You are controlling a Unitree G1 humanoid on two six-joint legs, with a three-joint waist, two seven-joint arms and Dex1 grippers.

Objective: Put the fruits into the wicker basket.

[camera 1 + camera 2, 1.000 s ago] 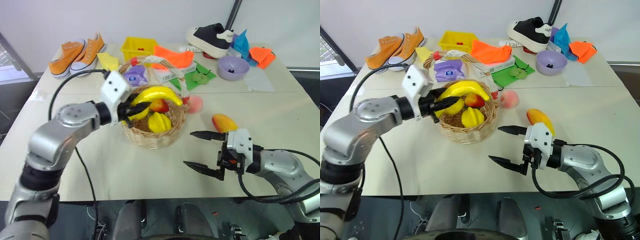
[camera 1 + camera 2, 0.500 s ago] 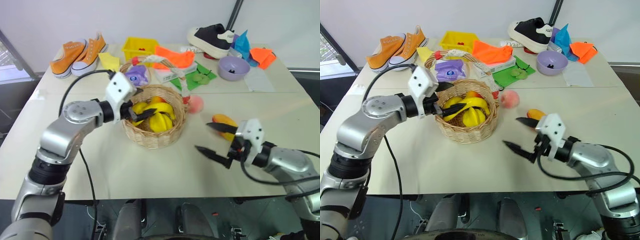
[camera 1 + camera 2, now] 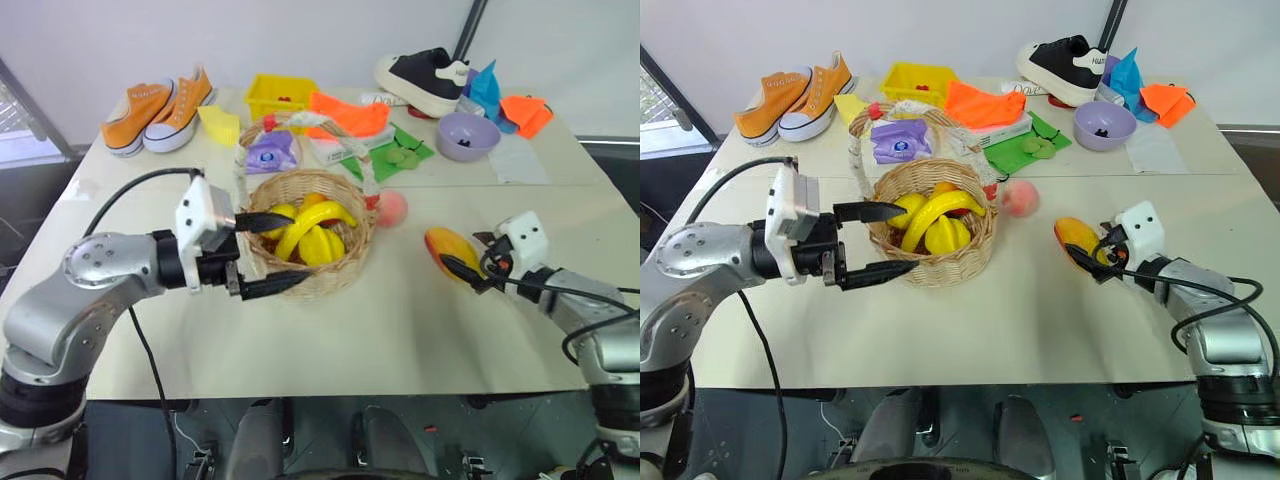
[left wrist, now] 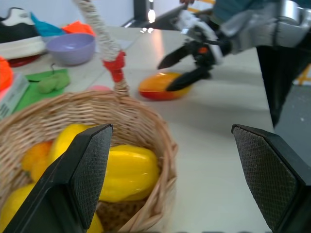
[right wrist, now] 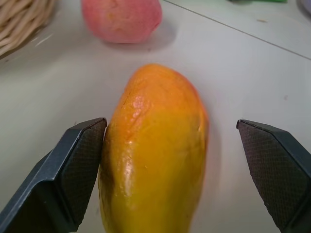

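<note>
The wicker basket (image 3: 345, 272) stands mid-table and holds the banana (image 3: 318, 220) with other yellow and red fruits. My left gripper (image 3: 908, 238) is open and empty at the basket's left side, one finger over the rim and one along the outer wall. The mango (image 3: 443, 243) lies on the table to the right, with my right gripper (image 3: 1088, 243) open around it. In the right wrist view the mango (image 5: 155, 155) lies between the two fingers (image 5: 73, 170); whether they touch it I cannot tell. The pink peach (image 3: 392, 208) rests just right of the basket.
Orange sneakers (image 3: 155, 105), a yellow bin (image 3: 278, 95), orange cloth (image 3: 345, 112), green cloth (image 3: 390, 150), a purple bowl (image 3: 465, 133) and a black shoe (image 3: 425, 78) line the back of the table. A purple packet (image 3: 270, 152) sits behind the basket.
My left gripper let go of the banana, which now lies in the basket, and drew back to the left. My right gripper swung right and forward to straddle the mango.
</note>
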